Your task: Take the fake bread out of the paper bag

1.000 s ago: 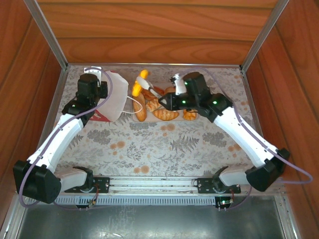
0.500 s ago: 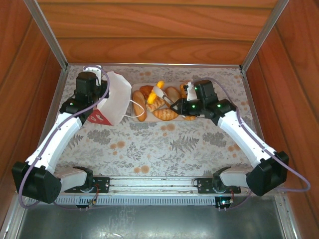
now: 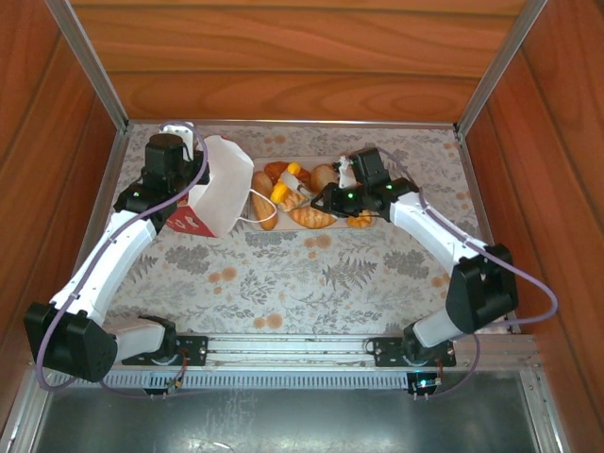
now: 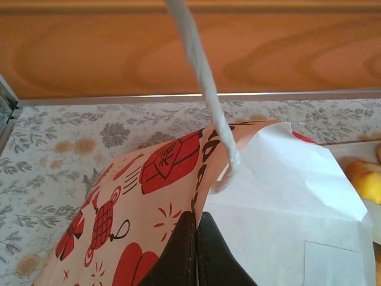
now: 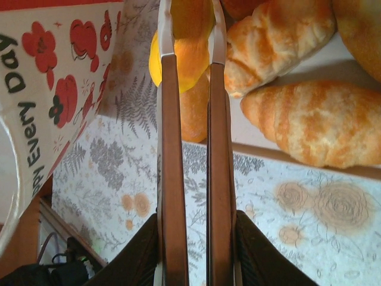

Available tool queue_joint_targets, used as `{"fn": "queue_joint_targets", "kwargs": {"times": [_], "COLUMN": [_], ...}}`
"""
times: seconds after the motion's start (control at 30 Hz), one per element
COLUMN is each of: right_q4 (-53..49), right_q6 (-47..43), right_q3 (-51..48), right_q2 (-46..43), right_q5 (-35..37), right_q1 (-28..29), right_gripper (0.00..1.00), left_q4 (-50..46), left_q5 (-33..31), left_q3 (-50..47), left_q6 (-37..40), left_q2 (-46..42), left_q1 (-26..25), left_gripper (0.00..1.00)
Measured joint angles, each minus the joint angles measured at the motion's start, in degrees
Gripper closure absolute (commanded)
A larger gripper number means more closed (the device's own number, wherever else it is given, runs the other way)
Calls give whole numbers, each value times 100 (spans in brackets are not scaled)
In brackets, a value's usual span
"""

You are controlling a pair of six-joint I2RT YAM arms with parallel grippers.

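The paper bag (image 3: 219,184) lies tilted at the back left, white with red marks, its mouth facing the tray. My left gripper (image 4: 196,217) is shut on the bag's edge (image 4: 262,196), and a string handle (image 4: 205,89) hangs in front. My right gripper (image 5: 193,223) is shut on a pair of brown tongs (image 5: 172,149). The tong tips pinch a yellow-orange bun (image 5: 178,59) of fake bread, low over the tray's left part (image 3: 280,193). Croissants (image 5: 315,119) and loaves (image 3: 263,203) lie on the pale tray (image 3: 326,160).
The floral cloth (image 3: 311,274) covers the table. Wooden walls (image 3: 302,66) close in the back and both sides, with metal posts at the back corners. The right arm's elbow (image 3: 481,283) stands over the right side of the table.
The right arm swung the tongs and yellow bun from the tray's back edge down over its left part, and its elbow pulled inward. The left gripper has tipped the bag a little more.
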Motion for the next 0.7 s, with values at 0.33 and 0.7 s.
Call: {"fn": "queue_joint_targets", "kwargs": {"times": [0.33, 0.7], "right_q4": [568, 614], "right_q6": [149, 223], "right_q3": [431, 459], "right_q2": [715, 933], "right_q5": [-63, 168], "right_q1": [0, -2], "right_gripper": [87, 82], "left_q4": [13, 105], "left_q5": [138, 247], "left_q3": [0, -26], "left_q6": [-90, -177], "left_q2": [59, 59], "left_q1": [0, 0], "left_gripper": [100, 100]}}
